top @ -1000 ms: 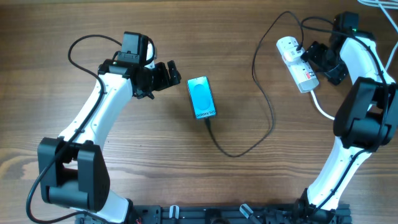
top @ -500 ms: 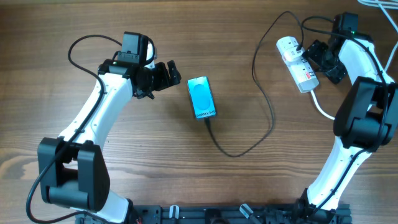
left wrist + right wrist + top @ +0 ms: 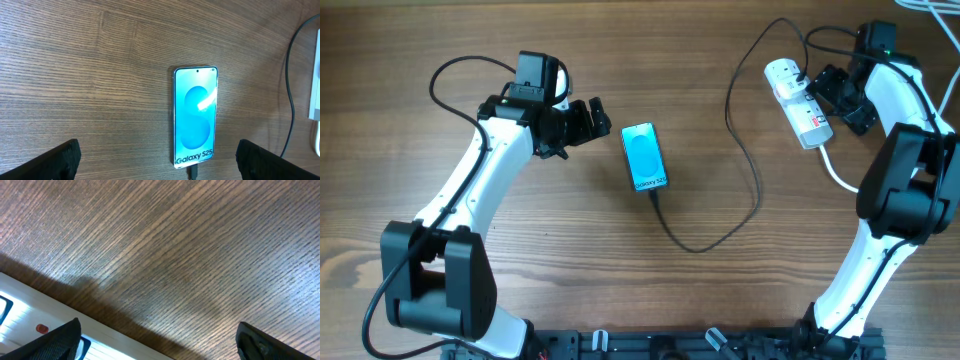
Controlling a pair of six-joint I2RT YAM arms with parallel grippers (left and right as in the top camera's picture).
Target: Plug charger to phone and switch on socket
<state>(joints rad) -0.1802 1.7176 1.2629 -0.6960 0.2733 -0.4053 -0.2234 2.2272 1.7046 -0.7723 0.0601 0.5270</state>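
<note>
The phone [image 3: 645, 157] lies flat in the middle of the table, its cyan screen up and the Galaxy strip at the near end [image 3: 195, 117]. The charger [image 3: 705, 243] is a thin black cable. Its plug [image 3: 192, 173] sits at the phone's near edge. From there the cable loops right and runs up to the socket [image 3: 798, 102], a white strip at the back right. My left gripper [image 3: 595, 120] hangs open to the left of the phone, holding nothing [image 3: 160, 162]. My right gripper [image 3: 825, 88] stands open right beside the socket [image 3: 30, 315], where a red switch [image 3: 42, 328] shows.
A thick white cord [image 3: 835, 170] runs from the socket's near end rightward under the right arm. A black cable [image 3: 455, 70] arcs behind the left arm. Bare wood grain surrounds the phone.
</note>
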